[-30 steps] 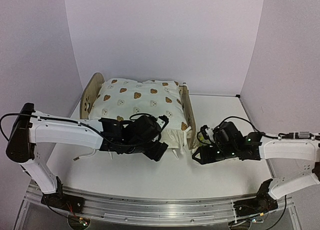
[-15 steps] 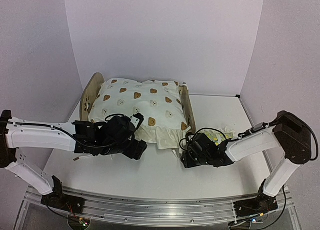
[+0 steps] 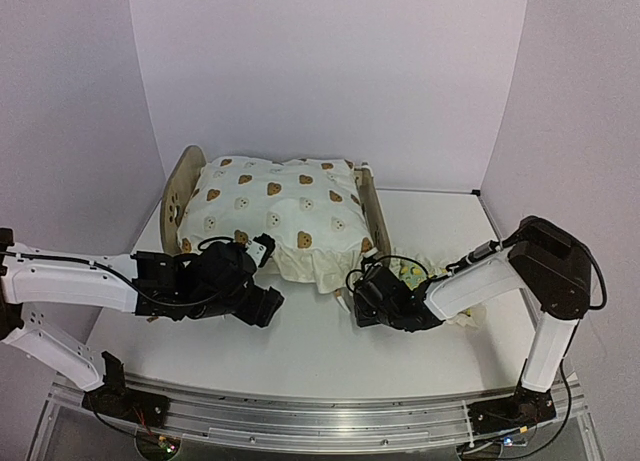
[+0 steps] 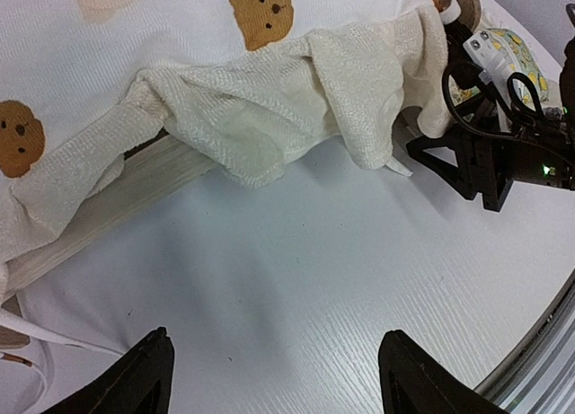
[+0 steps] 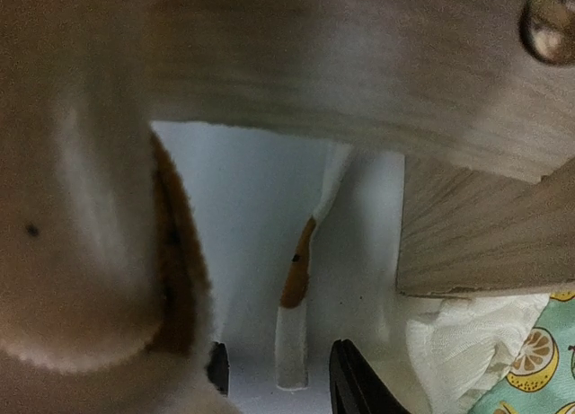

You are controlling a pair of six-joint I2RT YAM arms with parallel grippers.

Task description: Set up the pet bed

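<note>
The pet bed [image 3: 178, 191], light wood with a rounded headboard, stands at the back left. The cream bear-print cushion [image 3: 275, 209] covers it and hides the striped base. The cushion's front edge hangs over the near rail [image 4: 108, 203]. My left gripper [image 3: 262, 307] is open and empty, well above the table in front of the bed [image 4: 278, 378]. My right gripper [image 3: 357, 307] is at the bed's near right corner. Its jaws [image 5: 280, 378] stand open on either side of a loose cushion tie [image 5: 295, 329], under the wooden frame [image 5: 359, 73].
The green lemon-print pillow [image 3: 412, 273] lies on the table to the right of the bed, behind my right wrist; it also shows in the right wrist view [image 5: 539, 360]. Purple walls close in the back and sides.
</note>
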